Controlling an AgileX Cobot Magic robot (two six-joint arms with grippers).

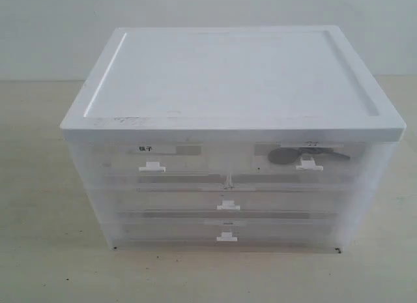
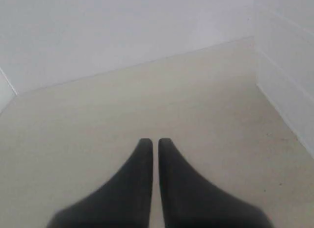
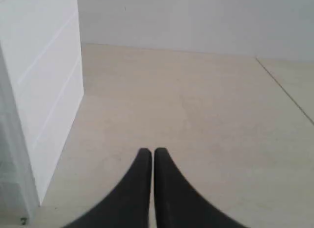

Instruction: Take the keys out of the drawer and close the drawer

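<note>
left gripper (image 2: pixel 155 142): jaws together | right gripper (image 3: pixel 152 152): jaws together (only a thin seam shows)

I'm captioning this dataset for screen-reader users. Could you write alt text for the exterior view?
A translucent plastic drawer cabinet with a white top stands on a pale table, all drawers shut. Through the front of the upper right half-width drawer, the keys show as a dark shape; two full-width drawers sit below.

Soft, even, washed-out light; slight blur.
</note>
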